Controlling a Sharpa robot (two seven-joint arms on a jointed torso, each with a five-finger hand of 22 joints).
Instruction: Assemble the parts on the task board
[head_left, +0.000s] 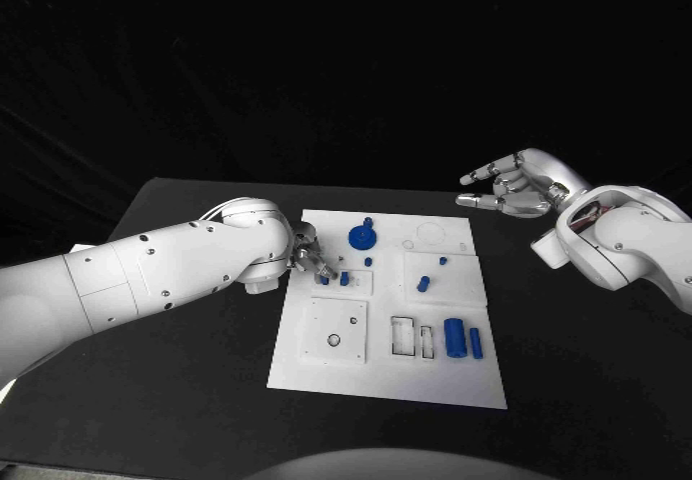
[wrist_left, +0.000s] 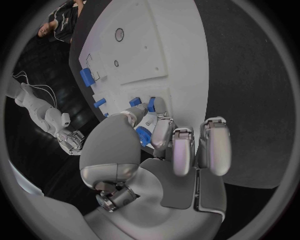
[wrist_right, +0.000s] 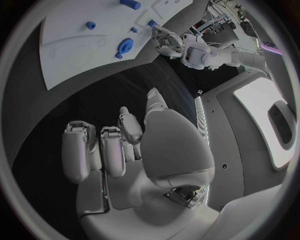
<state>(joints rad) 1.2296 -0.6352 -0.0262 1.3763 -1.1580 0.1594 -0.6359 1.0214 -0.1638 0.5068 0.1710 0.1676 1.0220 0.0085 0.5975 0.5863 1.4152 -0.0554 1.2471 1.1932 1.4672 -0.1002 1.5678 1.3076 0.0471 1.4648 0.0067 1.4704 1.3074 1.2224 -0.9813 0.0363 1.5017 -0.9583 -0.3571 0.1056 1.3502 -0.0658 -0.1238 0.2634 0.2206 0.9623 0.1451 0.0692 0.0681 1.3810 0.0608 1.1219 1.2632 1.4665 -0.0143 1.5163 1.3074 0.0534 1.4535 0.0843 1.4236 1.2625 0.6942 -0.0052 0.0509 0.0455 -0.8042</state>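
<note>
Near edge of board: the task board (head_left: 387, 375), a white plate, fills the middle of the head view; its lower part carries a raised square plate with a small hole (head_left: 335, 341) and two empty rectangular slots (head_left: 413, 338).
Loose parts, lower right of board: a blue cylinder (head_left: 454, 337) and a thinner blue bar (head_left: 475, 343) lie side by side, just right of the slots.
Parts, upper half of board: a blue round gear-like piece (head_left: 361, 237) sits toward the top; small blue pieces (head_left: 424, 283) stand near the centre.
Left hand: the left hand (head_left: 307, 255) reaches in from the left of the frame to the board's left edge. In the left wrist view its fingers (wrist_left: 164, 134) curl down over small blue pegs (wrist_left: 149, 105); whether one is actually pinched I cannot tell.
Right hand: the right hand (head_left: 512, 187) hangs at the upper right, off the board, fingers spread apart, holding nothing.
Step in hand: probably seating a small peg at the board's left-centre block.
Next move calls for: opening the left fingers, leaving the peg in the block; the cylinder and bar are not yet placed.
</note>
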